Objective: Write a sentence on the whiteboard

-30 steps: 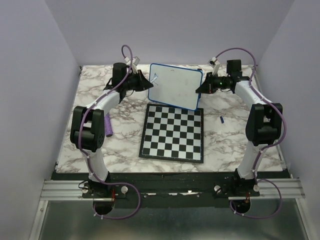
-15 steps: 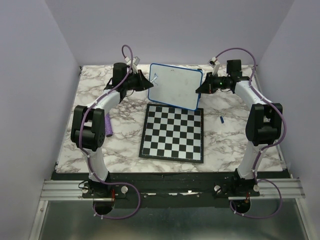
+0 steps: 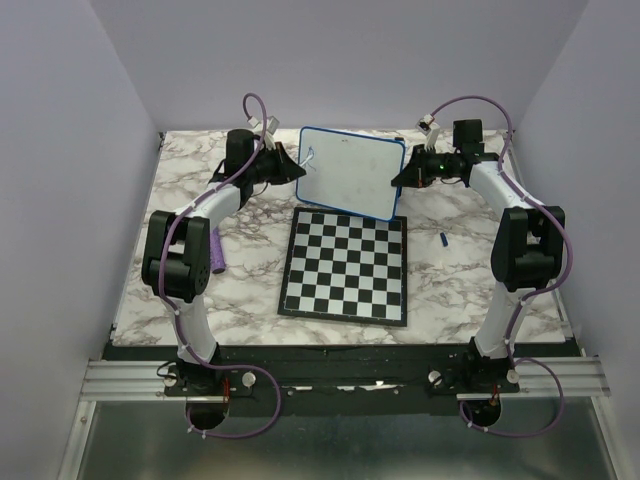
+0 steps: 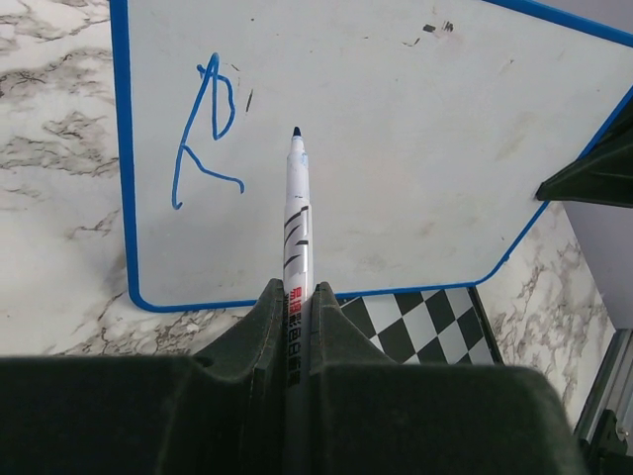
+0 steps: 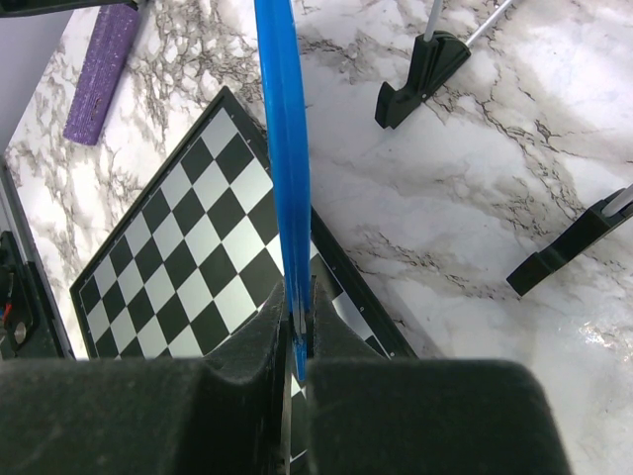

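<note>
Over the marble counter, the whiteboard is held tilted at the far edge of the chessboard, right jaws clamped on its blue rim. Left jaws grip the marker, tip beside the sentence, only an "R". Pen pressure could swing the one-edge-held board, skewing strokes

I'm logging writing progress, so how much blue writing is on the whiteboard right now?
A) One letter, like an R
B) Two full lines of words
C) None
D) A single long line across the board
A: the left wrist view shows one blue R-shaped letter near the left rim of the whiteboard, with the marker in the left gripper pointing beside it.
</note>
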Controlling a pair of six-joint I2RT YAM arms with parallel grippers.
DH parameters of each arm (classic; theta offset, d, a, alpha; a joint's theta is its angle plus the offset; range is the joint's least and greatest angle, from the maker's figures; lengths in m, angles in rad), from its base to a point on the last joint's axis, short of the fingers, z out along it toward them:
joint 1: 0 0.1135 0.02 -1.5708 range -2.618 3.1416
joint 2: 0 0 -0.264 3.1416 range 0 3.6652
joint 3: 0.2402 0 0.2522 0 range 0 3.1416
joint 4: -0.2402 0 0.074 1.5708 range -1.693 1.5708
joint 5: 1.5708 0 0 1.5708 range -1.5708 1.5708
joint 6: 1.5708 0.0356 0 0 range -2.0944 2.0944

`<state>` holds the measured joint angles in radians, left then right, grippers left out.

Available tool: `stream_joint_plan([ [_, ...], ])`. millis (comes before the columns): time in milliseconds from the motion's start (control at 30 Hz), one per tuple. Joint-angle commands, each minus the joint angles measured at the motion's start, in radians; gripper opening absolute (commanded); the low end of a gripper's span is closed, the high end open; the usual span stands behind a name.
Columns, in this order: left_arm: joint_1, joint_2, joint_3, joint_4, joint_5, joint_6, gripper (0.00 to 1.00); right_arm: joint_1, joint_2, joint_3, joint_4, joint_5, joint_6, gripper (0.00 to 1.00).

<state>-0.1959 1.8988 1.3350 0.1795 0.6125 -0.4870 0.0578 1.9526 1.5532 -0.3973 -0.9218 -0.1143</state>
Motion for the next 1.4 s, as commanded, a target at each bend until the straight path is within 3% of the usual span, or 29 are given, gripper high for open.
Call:
stream_joint_plan([
  [0, 0.004, -0.017, -0.019, 0.040, -0.025, 0.008, 0.00, 0.007, 0.016, 0.018, -0.003, -0.018, -0.025, 0.00],
  [433, -0.002, 0.005, 0.004, 0.069, -0.048, -0.016, 0.00, 0.005, 0.017, 0.016, -0.003, -0.017, -0.025, 0.00],
  [933, -0.022, 0.120, 0.154, -0.009, -0.049, -0.019, 0.00, 0.007, 0.017, 0.015, -0.003, -0.017, -0.028, 0.00],
  [1367, -0.023, 0.154, 0.165, -0.064, -0.053, 0.004, 0.00, 0.005, 0.019, 0.015, -0.003, -0.017, -0.028, 0.00],
])
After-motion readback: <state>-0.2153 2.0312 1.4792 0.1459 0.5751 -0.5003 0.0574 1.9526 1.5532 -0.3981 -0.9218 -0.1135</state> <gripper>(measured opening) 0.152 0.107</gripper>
